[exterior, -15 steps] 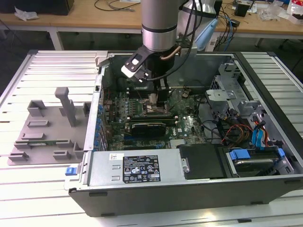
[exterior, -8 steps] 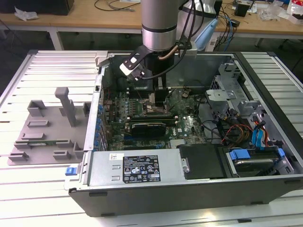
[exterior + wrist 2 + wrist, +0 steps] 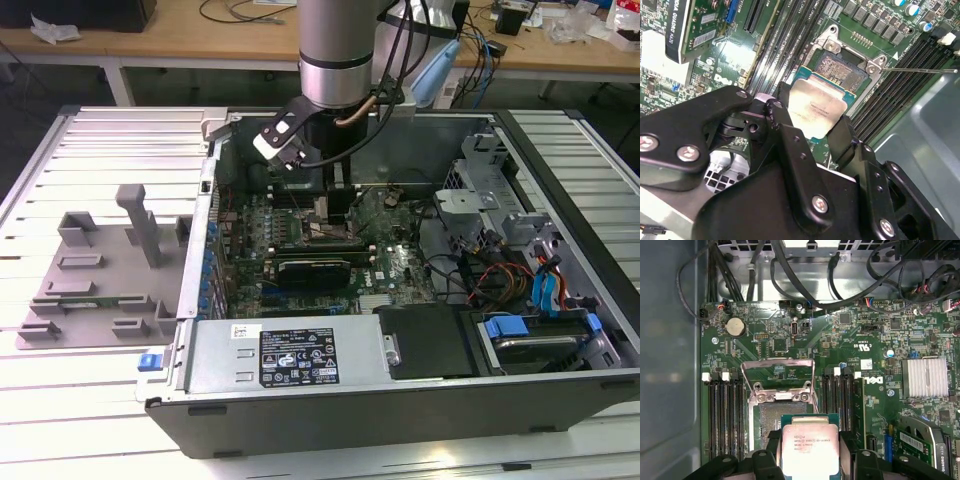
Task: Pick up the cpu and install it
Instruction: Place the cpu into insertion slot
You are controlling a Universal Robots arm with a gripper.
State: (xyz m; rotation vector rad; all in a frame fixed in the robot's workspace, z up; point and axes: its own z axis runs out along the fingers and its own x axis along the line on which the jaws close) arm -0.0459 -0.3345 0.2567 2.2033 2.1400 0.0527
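Exterior view had the arm (image 3: 335, 50) reaching down into an open computer case (image 3: 400, 410) lying on a slatted metal table (image 3: 100, 140). The tool (image 3: 333, 212) was low over the motherboard. From the tool, a white-and-black sticker (image 3: 298, 357) full of small print sat at about 6 o'clock. A blue drive caddy (image 3: 530, 335) was around 4 o'clock. A grey slotted fixture (image 3: 100, 270) was out at 9 o'clock, well apart on the table.

Both wrist views got much closer. The tool (image 3: 812, 122) was clamped narrow on the cpu (image 3: 817, 107), with black fingers (image 3: 785, 130) pressing on two opposite edges. The chip sat flat and partly over the socket (image 3: 842, 67), and the socket's contact field was exposed past its far edge. I couldn't tell if it was touching yet.

The first wrist view showed the cpu (image 3: 807, 450) with faint printed lines on its metal lid, too small to be worth quoting. Beyond it was the socket (image 3: 782, 412) with its load plate (image 3: 777, 372) flipped up. Memory slots (image 3: 725, 410) flanked it, a coin battery (image 3: 735, 326) and a finned heatsink (image 3: 925, 377) sat further out, and black cables (image 3: 805, 280) looped along the case wall.

The second wrist view added a graphics card (image 3: 685, 25) near the tool's linkage.
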